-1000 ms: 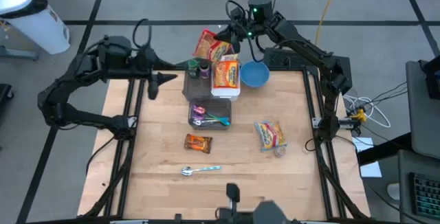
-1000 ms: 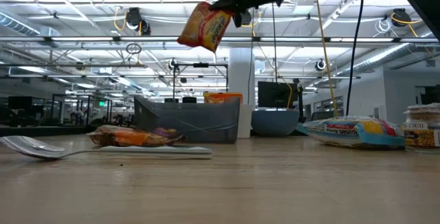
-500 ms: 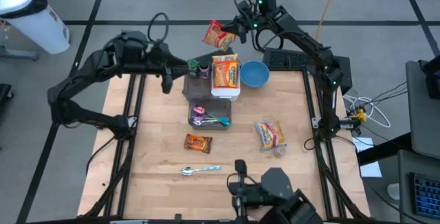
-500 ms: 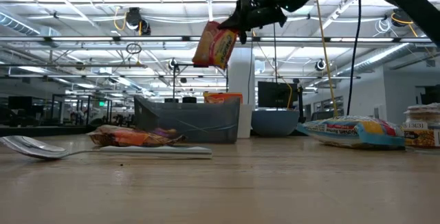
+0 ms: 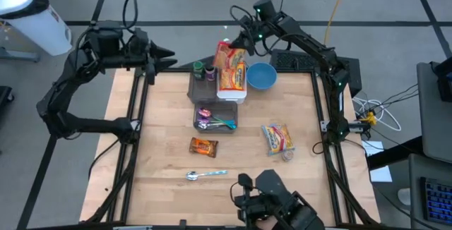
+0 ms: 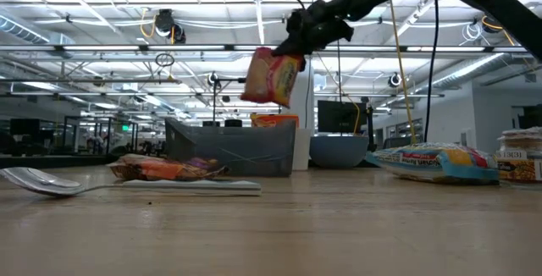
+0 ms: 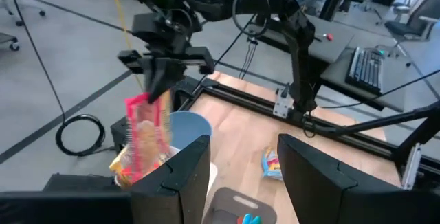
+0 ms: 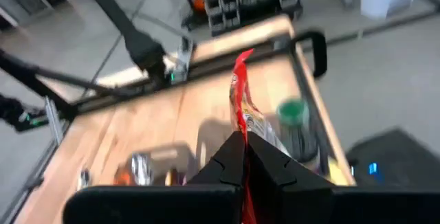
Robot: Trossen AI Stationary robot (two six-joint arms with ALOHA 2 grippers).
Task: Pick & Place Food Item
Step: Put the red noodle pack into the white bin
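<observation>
Well, starting at my left, the left gripper (image 5: 168, 52) hangs in the air over the table's (image 5: 162, 166) far left corner, its fingers (image 7: 180, 176) parted with a clear gap between them and nothing in that gap; it is well apart from every item. Next along the far edge stands a small green-lidded jar (image 5: 198, 68), just beside a white tray (image 5: 232, 89) that has an orange noodle packet (image 5: 232, 77) lying flat in it. Nearer to me sits a clear bin (image 5: 215, 116) with purple and teal bits inside; then an orange snack wrapper (image 5: 203, 146) lies on the bare wood, and a metal spoon (image 5: 205, 175) lies closest to the near edge.

Over the far end of the white tray, the right gripper (image 5: 239, 41) has its fingers clamped tight on the upper edge of a red and yellow food packet (image 5: 227, 53); the packet hangs free in the air, clear of the tray and of the table, tilted a little in the low view (image 6: 271, 77). From the left wrist view I see the same packet (image 7: 147, 133) dangling below the other arm's claw; from the right wrist view it runs edge-on between the closed fingers (image 8: 242, 114).

Right of the tray a blue bowl (image 5: 261, 75) sits upright on the wood; farther right and nearer me, a yellow noodle bag (image 5: 277, 138) lies flat, with a small round tub (image 5: 287, 155) touching its near end.
</observation>
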